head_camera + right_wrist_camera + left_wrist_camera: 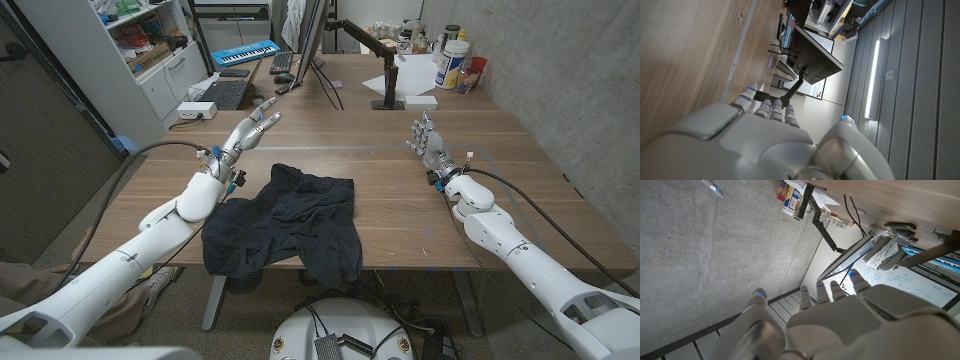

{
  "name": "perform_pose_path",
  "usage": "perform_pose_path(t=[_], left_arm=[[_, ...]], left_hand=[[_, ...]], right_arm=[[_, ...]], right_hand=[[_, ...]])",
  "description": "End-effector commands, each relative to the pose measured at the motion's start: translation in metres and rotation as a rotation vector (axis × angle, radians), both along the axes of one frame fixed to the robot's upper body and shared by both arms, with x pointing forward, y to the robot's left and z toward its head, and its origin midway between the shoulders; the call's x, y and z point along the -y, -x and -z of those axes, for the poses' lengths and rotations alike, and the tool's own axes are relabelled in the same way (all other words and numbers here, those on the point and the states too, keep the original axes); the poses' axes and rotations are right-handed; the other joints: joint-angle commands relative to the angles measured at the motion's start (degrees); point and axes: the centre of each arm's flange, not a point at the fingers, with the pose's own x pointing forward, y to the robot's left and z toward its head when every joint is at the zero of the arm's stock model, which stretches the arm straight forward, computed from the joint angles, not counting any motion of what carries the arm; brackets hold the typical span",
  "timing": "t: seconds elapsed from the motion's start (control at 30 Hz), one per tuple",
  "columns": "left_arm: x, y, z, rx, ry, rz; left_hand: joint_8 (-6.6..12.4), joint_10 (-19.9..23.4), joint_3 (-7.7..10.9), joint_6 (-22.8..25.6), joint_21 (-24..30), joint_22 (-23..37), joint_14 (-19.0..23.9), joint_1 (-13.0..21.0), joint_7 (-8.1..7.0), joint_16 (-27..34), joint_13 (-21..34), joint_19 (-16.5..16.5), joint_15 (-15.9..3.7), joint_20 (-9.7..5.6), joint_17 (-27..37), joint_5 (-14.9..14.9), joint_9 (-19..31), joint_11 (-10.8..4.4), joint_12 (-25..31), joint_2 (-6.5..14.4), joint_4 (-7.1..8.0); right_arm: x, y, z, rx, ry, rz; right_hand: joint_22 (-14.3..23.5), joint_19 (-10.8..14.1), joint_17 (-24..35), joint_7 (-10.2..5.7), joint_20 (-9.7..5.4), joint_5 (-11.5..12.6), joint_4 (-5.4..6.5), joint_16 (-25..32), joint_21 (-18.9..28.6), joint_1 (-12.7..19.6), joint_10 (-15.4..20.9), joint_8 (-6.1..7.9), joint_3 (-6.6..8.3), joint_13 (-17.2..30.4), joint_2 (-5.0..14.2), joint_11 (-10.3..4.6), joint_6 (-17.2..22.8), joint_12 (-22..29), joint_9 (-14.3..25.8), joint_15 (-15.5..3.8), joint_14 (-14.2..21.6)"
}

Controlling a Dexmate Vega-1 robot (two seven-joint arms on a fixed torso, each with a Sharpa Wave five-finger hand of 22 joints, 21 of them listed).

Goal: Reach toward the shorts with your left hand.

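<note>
From the head view, the dark shorts (283, 222) lie crumpled on the desk (400, 190), partly hanging over its near edge. The left hand (243, 135) is raised well above the desk, fingers spread, holding nothing, and pointing past them. If it goes straight on, it could miss. A push could slide the shorts off the desk. The right hand (428, 142) waits well apart, open and holding nothing.

From the left wrist view, the left hand (840, 315) points at a wall, not cloth.

From the right wrist view, the right hand (755, 135) holds nothing.
</note>
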Motion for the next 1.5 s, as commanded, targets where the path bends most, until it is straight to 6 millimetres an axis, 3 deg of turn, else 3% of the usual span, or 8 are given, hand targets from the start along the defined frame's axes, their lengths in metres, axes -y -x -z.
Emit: perform_pose_path(t=[0.03,0.4,1.3,1.5], left_arm=[[0.008,0.002,-0.004,0.036,-0.134,0.014],[0.012,0.003,-0.012,0.061,-0.264,0.020],[0.023,0.024,-0.005,0.204,-0.491,-0.051],[0.023,0.027,-0.001,0.299,-0.518,-0.074]], left_hand=[[0.18,0.5,0.23,0.9,0.4,0.2,0.0,0.2,-0.23,0.3,0.3,0.4,-0.45,-0.06,0.1,-0.1,0.3,-0.25,0.6,-0.4,-0.48],[0.18,0.7,0.17,1.2,0.5,0.2,0.3,0.2,-0.03,0.4,0.3,0.5,-0.57,-0.12,0.1,-0.1,0.3,-0.31,0.6,-0.5,-0.60],[0.13,1.4,0.03,1.8,0.6,0.2,0.6,0.0,-0.25,0.4,0.4,1.1,-1.20,-0.36,0.1,-0.1,0.3,-0.67,0.8,-0.7,-0.80],[1.10,5.4,-0.04,6.2,1.5,0.3,4.3,-0.1,-0.63,1.3,0.4,4.1,-2.88,0.10,0.1,-0.1,0.4,-1.33,2.0,-1.0,-1.26]], right_arm=[[0.002,0.000,0.002,-0.003,-0.016,-0.004],[0.002,0.002,0.001,0.003,-0.008,-0.004],[0.006,0.005,0.004,-0.002,-0.009,-0.006],[0.006,0.005,0.003,0.002,-0.001,-0.005]], right_hand=[[0.2,-0.2,0.2,-0.12,0.28,0.2,0.07,0.2,0.3,0.1,0.0,0.44,-0.14,0.3,0.23,0.32,0.1,0.3,0.2,0.13,-0.5],[0.2,-0.2,0.2,-0.11,0.31,0.1,0.04,0.2,0.3,0.1,0.0,0.43,-0.17,0.3,0.29,0.48,0.1,0.3,0.2,0.13,-0.5],[0.2,-0.3,0.2,-0.14,0.34,0.1,-0.07,0.2,0.3,0.2,-0.1,0.40,-0.18,0.3,0.45,0.51,0.1,0.3,0.2,0.17,-0.5],[0.2,-0.3,0.2,-0.19,0.35,0.1,-0.09,0.2,0.3,0.3,-0.1,0.42,-0.19,0.3,0.48,0.41,0.2,0.3,0.2,0.16,-0.5]])
